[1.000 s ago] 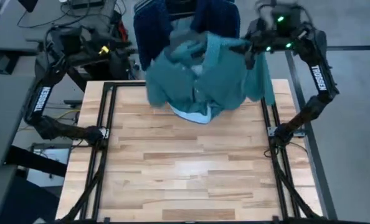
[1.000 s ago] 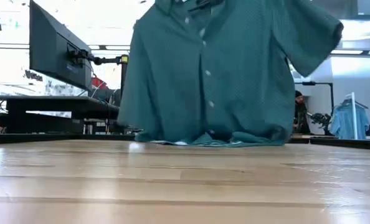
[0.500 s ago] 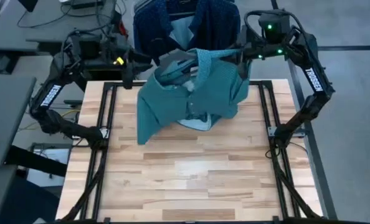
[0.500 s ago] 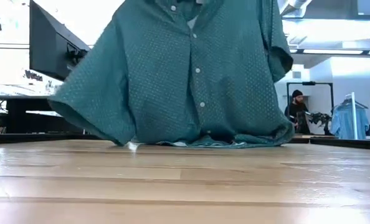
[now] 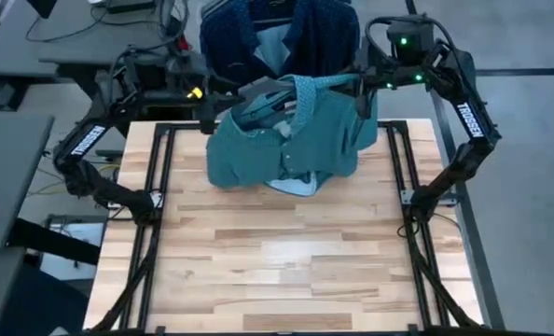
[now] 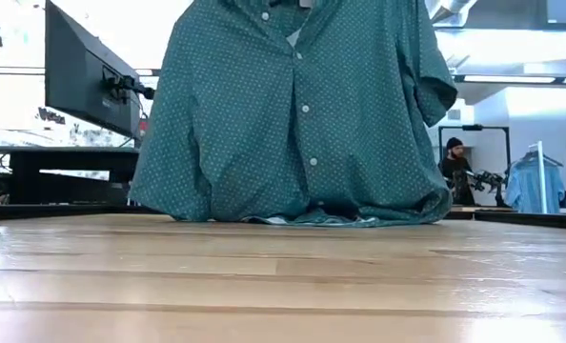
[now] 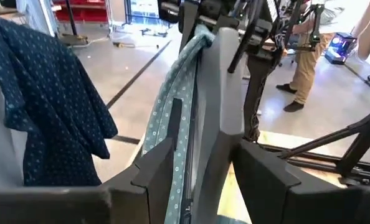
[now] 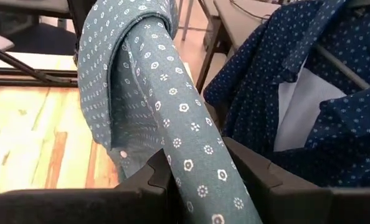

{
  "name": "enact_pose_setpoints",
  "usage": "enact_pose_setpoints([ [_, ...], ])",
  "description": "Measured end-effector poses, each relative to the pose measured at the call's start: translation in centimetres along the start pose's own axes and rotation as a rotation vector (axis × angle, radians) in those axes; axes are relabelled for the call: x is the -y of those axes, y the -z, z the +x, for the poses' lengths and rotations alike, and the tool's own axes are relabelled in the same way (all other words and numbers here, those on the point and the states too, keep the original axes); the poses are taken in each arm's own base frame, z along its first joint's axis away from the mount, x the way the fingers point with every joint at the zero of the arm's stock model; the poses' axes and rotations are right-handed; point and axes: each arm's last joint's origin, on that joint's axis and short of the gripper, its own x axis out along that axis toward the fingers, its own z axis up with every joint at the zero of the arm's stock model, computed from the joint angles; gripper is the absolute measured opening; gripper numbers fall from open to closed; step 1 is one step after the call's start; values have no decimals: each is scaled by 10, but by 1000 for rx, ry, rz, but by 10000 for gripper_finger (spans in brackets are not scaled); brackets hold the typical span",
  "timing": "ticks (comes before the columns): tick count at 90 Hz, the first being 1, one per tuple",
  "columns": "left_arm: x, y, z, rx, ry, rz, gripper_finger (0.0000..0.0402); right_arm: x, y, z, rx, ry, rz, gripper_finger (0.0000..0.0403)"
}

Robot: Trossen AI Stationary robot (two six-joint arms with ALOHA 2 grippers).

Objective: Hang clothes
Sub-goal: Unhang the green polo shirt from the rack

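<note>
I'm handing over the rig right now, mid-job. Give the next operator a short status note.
Left gripper: fingers apart around the grey hanger at one shoulder of the teal shirt.
Right gripper: shut on the teal shirt at the other shoulder.
Teal shirt: held up over the table's far edge, hem on the wood.
Navy shirt: already hanging behind the table.
Left: get the teal shirt hung. Jeans not in view.

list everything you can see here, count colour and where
teal-green shirt: one, teal with small pale dots, held up over the table's far edge, hem resting on the wood
navy shirt: one, navy with white dots, hanging beyond the table's far edge
table: one, light wood with a black frame
monitor: one, dark, in the low view's background
people: at least two, far back in the room
left hand: fingers apart around the grey hanger at the teal-green shirt's shoulder
right hand: shut on the teal-green shirt's other shoulder
</note>
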Motion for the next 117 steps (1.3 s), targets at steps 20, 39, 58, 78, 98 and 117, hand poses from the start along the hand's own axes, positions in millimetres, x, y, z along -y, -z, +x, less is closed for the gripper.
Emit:
enact_pose_setpoints([
  [20, 2, -3, 24, 57, 28, 17, 146, 0, -1, 0, 9, -8, -1, 92],
  [39, -1, 2, 39, 40, 31, 21, 109, 0, 0, 0, -3, -4, 22, 92],
  [58, 0, 8, 45, -5, 20, 46, 26, -2, 5, -3, -49, -2, 44, 183],
  [78, 4, -5, 7, 53, -59, 98, 26, 6, 16, -29, -137, 149, 83, 238],
  [98, 7, -9, -9, 79, -60, 104, 26, 20, 26, -36, -158, 175, 215, 234],
  [117, 8, -12, -12, 101, -63, 118, 26, 29, 33, -6, -206, 51, 269, 234],
])
